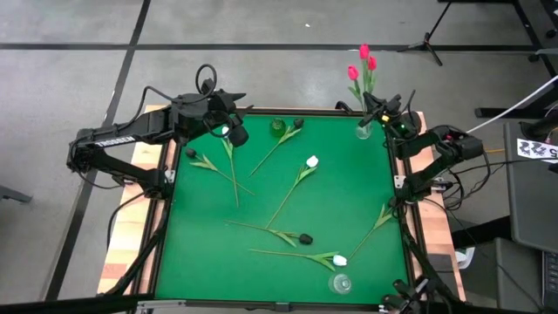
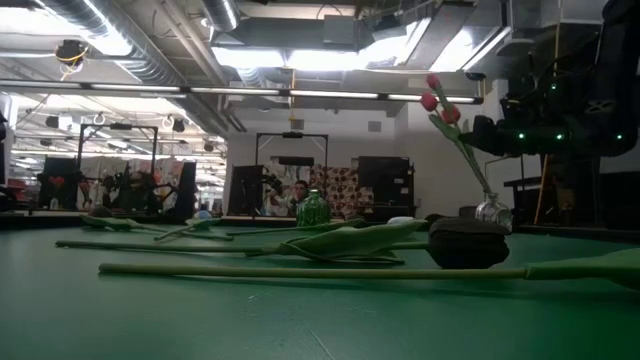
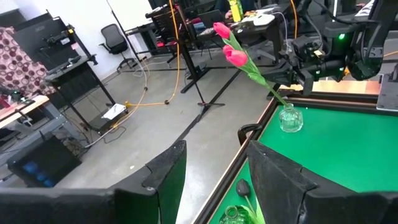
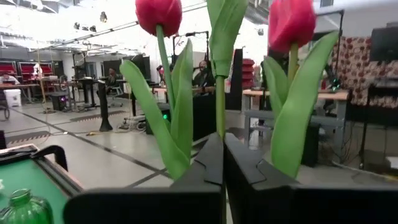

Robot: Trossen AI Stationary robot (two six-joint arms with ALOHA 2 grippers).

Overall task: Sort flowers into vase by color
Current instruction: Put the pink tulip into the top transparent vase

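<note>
At upper right, the right gripper (image 4: 222,158) pinches a thin green stem (image 4: 219,106) among glossy pink tulips (image 1: 364,63) in a clear glass vase (image 1: 364,131); the left gripper (image 3: 214,168) gapes empty.

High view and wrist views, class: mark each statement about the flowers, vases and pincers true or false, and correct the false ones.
1. Three red-pink tulips stand in the clear vase at the mat's far right corner. True.
2. The right pincer is wide open. False: it is closed on a tulip stem.
3. The left pincer holds a white tulip. False: it is open and empty.
4. A green vase stands at the far edge. True.
5. All flowers are in vases. False: several lie on the green mat.
</note>
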